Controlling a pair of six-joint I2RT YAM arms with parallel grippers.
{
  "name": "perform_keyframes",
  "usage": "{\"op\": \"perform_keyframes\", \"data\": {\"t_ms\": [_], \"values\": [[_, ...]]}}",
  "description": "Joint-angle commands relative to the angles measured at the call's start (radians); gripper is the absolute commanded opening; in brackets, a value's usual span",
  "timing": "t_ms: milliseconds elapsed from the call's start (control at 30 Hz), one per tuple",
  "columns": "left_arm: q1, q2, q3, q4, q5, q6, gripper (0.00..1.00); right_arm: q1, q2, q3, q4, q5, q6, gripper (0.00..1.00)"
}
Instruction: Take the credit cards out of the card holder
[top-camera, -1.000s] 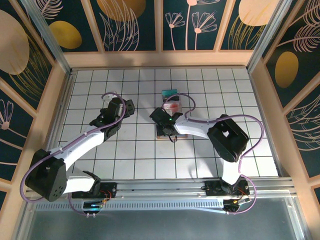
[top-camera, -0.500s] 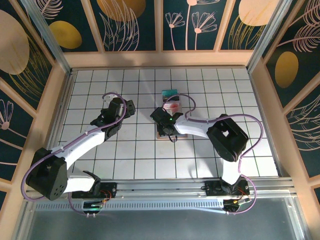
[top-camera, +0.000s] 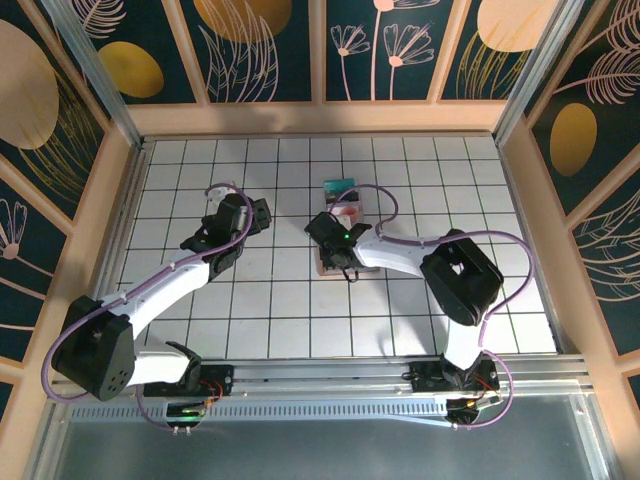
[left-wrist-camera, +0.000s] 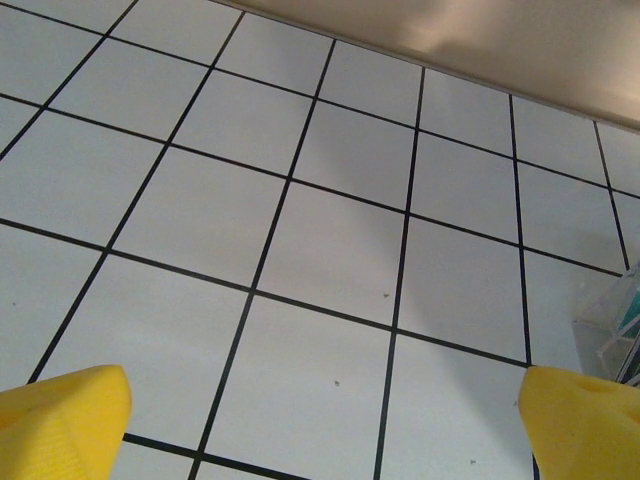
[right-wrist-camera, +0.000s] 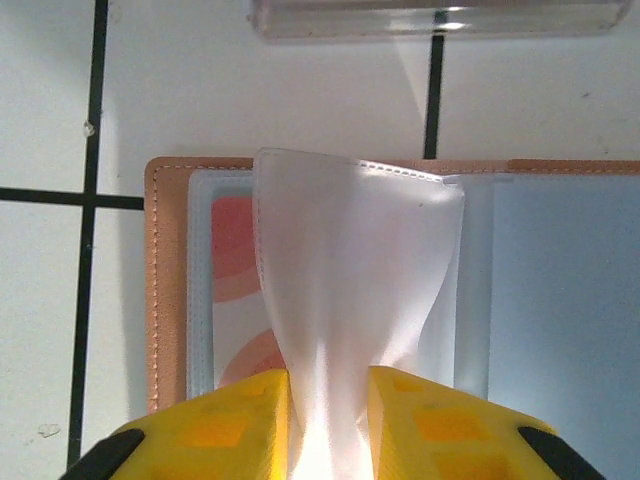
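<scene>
The card holder (right-wrist-camera: 155, 290) lies open on the tiles, tan rim around blue-grey pockets. A white and pink credit card (right-wrist-camera: 232, 262) sits in its left pocket. My right gripper (right-wrist-camera: 330, 425) is shut on a clear plastic sleeve (right-wrist-camera: 352, 260) of the holder, which stands up, pinched and twisted between the yellow fingers. From above, the right gripper (top-camera: 336, 250) hangs over the holder (top-camera: 326, 267). A teal card (top-camera: 340, 186) and a white-pink card (top-camera: 348, 212) lie just beyond. My left gripper (top-camera: 260, 214) stands open over bare tile, its fingertips (left-wrist-camera: 70, 415) wide apart.
A clear plastic piece (right-wrist-camera: 440, 18) lies just past the holder's far edge. A clear object with some teal in it (left-wrist-camera: 625, 310) shows at the right edge of the left wrist view. Wooden walls (top-camera: 320, 118) ring the tiled floor.
My right gripper's jaws have closed on the clear sleeve over the holder, and that arm has shifted slightly. The left arm has stayed still and open.
</scene>
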Motion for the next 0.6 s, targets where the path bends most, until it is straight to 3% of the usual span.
{"op": "perform_keyframes", "data": {"t_ms": [0, 567], "values": [[0.001, -0.019, 0.034, 0.015, 0.0, 0.019, 0.99, -0.013, -0.044, -0.015, -0.037, 0.057, 0.026, 0.29], [0.002, -0.012, 0.053, 0.008, 0.018, 0.044, 0.99, -0.088, -0.129, -0.106, -0.023, 0.075, 0.045, 0.32]]}}
